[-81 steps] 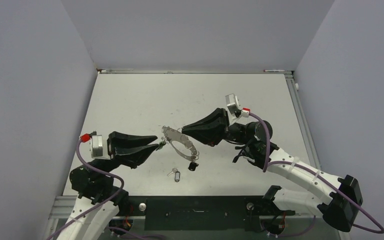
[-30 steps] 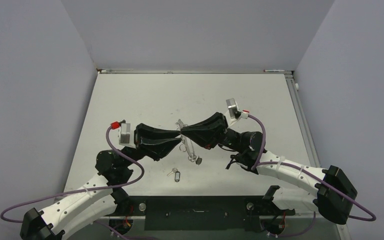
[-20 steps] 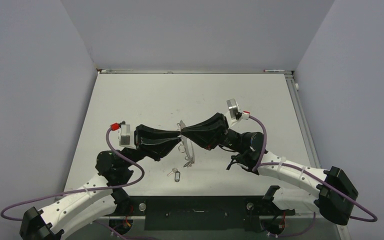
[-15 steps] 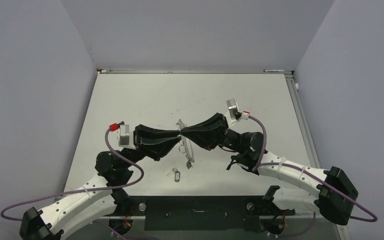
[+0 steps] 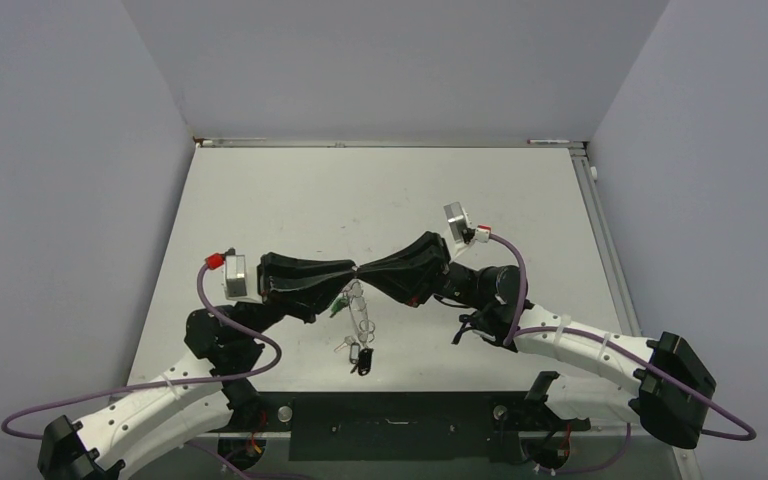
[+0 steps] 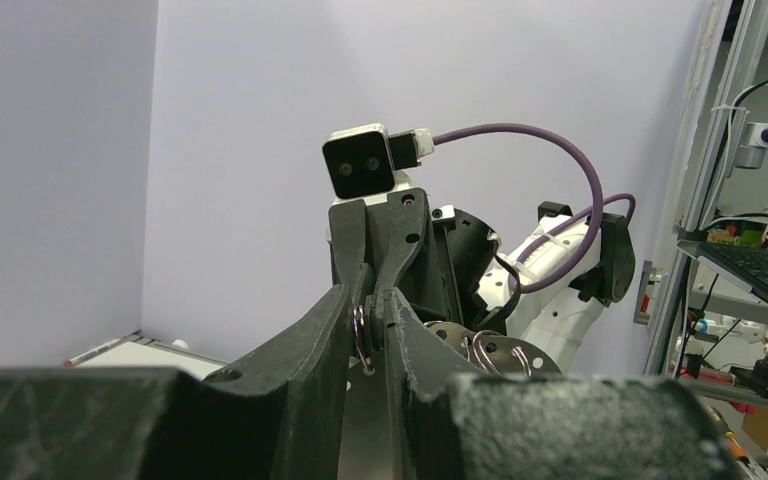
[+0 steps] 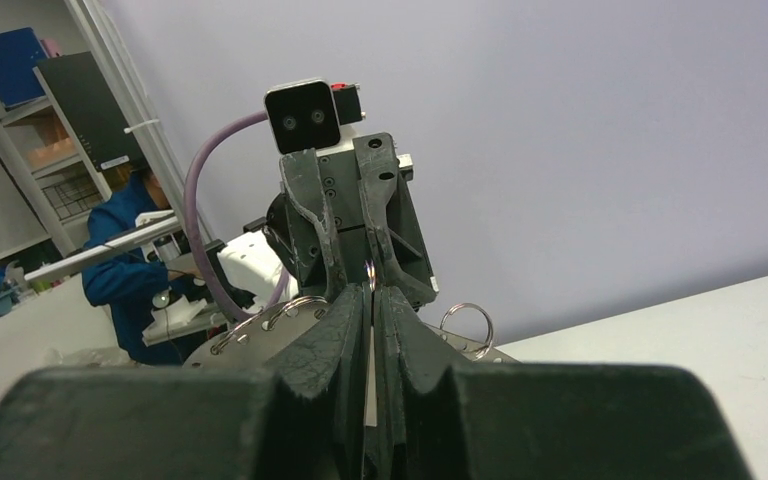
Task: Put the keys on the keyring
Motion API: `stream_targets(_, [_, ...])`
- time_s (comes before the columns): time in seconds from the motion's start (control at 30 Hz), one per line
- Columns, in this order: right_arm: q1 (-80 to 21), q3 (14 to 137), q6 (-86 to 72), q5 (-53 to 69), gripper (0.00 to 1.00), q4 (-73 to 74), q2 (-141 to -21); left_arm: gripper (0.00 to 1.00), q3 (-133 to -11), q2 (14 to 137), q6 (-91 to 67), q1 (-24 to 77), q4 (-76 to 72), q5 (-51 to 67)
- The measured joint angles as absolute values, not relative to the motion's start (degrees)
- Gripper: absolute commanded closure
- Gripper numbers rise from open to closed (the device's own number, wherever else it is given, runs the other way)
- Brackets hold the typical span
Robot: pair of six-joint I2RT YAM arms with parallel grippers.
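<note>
The keyring [image 5: 362,312] is a thin metal plate with holes and several wire rings. It hangs below the point where my two grippers meet tip to tip, above the table's near middle. My right gripper [image 5: 365,272] [image 7: 371,296] is shut on the plate's edge [image 7: 260,336]. My left gripper [image 5: 351,273] [image 6: 372,296] is still part open around one small wire ring [image 6: 361,336], beside the plate [image 6: 490,350]. One tiny silvery key [image 5: 349,346] lies on the table under the plate. A small black piece [image 5: 363,362] sits at the plate's lower end.
Grey walls stand on three sides of the white table [image 5: 260,200]. A loose wire ring [image 7: 466,326] stands up from the plate's right side. A greenish bit [image 5: 338,304] shows under my left fingers; I cannot tell what it is.
My left jaws have narrowed around the ring. Both grippers shifted slightly nearer, and the plate swung round so that it hangs down toward the near edge, over the loose key.
</note>
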State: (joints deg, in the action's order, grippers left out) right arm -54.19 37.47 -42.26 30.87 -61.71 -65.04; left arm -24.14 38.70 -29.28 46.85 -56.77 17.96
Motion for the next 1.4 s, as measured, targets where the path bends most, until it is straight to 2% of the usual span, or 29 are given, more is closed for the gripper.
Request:
stream_targets(0.13, [-54.4,37.5,-42.1,30.8,0.95,-61.7,-65.0,0.73,-24.1,38.6,-29.1,47.0,-56.8,17.9])
stream_targets(0.3, [-54.4,37.5,-41.4,29.8,0.95,-61.7,-64.7,0.73,-23.2,37.4,-29.1,47.1,-56.5,17.6])
stream_targets(0.73, [-54.9,37.5,-41.5,29.3,0.95,-62.8,-64.6,0.82,-23.0,38.7,-29.7,47.2,-57.0,17.6])
stream_targets(0.87, [-55.0,37.5,-41.4,28.9,0.95,-63.0,-64.7,1.00,-23.0,38.9,-29.9,47.2,-57.5,17.9])
stream_targets(1.13, [-55.3,37.5,-41.4,28.3,0.94,-64.7,-65.5,1.00,-23.0,39.2,-30.0,47.2,-58.5,18.0])
stream_targets(1.17, [-55.3,37.5,-41.4,28.3,0.92,-64.7,-65.5,1.00,-23.0,39.1,-30.0,47.2,-58.5,17.9])
stream_targets(1.3, [-55.5,37.5,-40.9,28.3,0.68,-63.5,-65.3,1.00,-23.0,38.1,-29.6,47.2,-56.6,17.4])
stream_targets(1.4, [-55.6,37.5,-39.3,27.9,0.58,-59.7,-64.1,1.00,-23.0,36.9,-29.2,47.3,-53.7,17.3])
